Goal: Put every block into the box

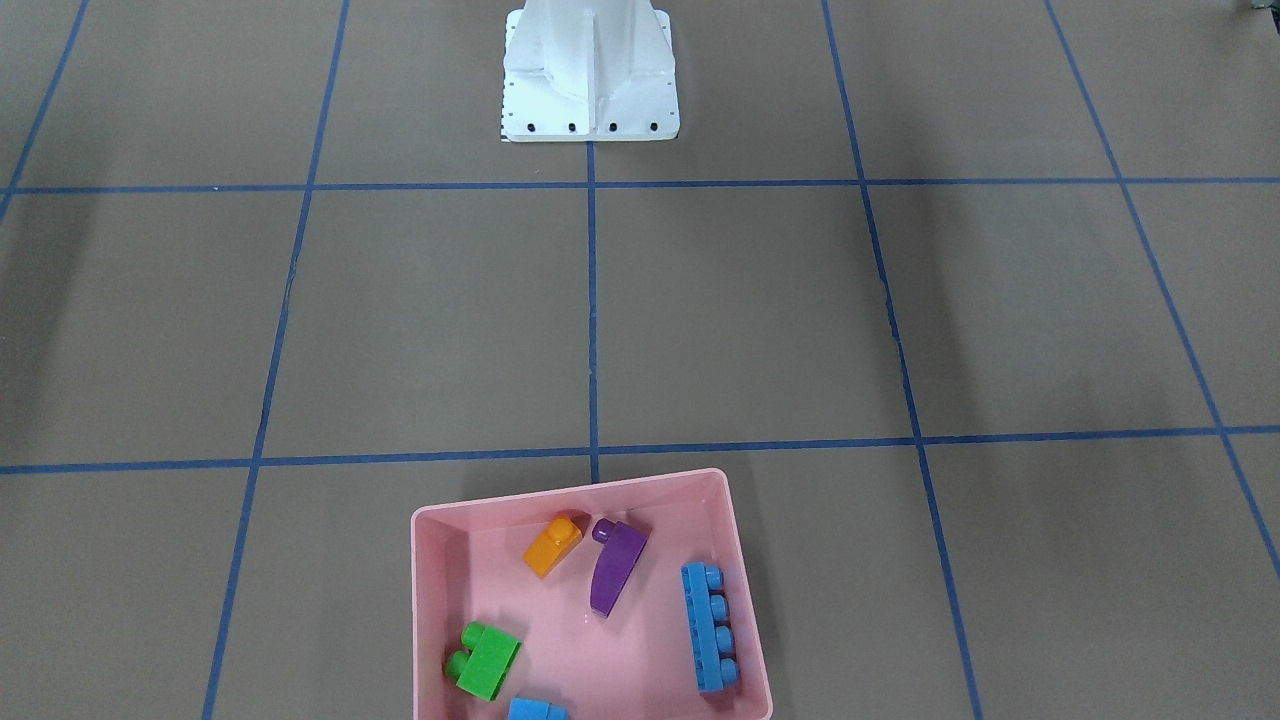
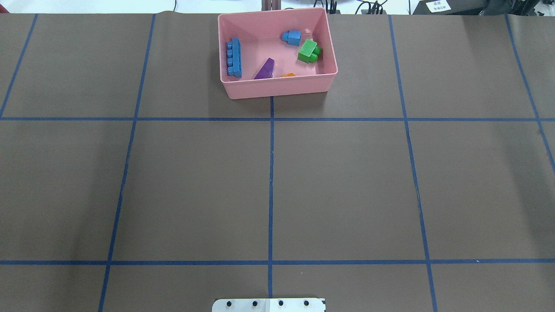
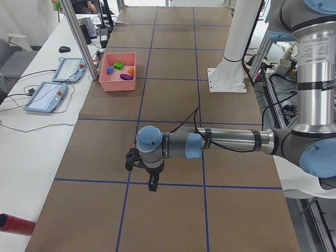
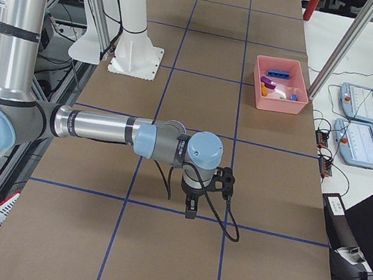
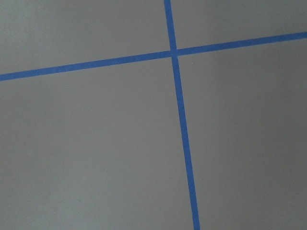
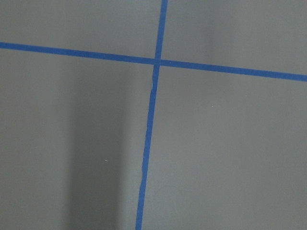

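Note:
The pink box (image 1: 570,490) stands at the table's far edge from the robot and also shows in the overhead view (image 2: 277,89). Inside it lie the orange block (image 1: 552,546), the purple sloped block (image 1: 615,567), the long blue block (image 1: 710,626), the green block (image 1: 485,660) and the small blue block (image 1: 536,710). My left gripper (image 3: 152,185) shows only in the exterior left view, pointing down over the table's left end, far from the box. My right gripper (image 4: 191,210) shows only in the exterior right view, over the right end. I cannot tell whether either is open or shut.
The white robot base (image 1: 590,75) stands at the near middle edge. Blue tape lines grid the brown table. Control pendants (image 3: 44,97) lie on the side table beyond the box, beside aluminium posts. A red cylinder (image 3: 16,223) lies at that side table's end.

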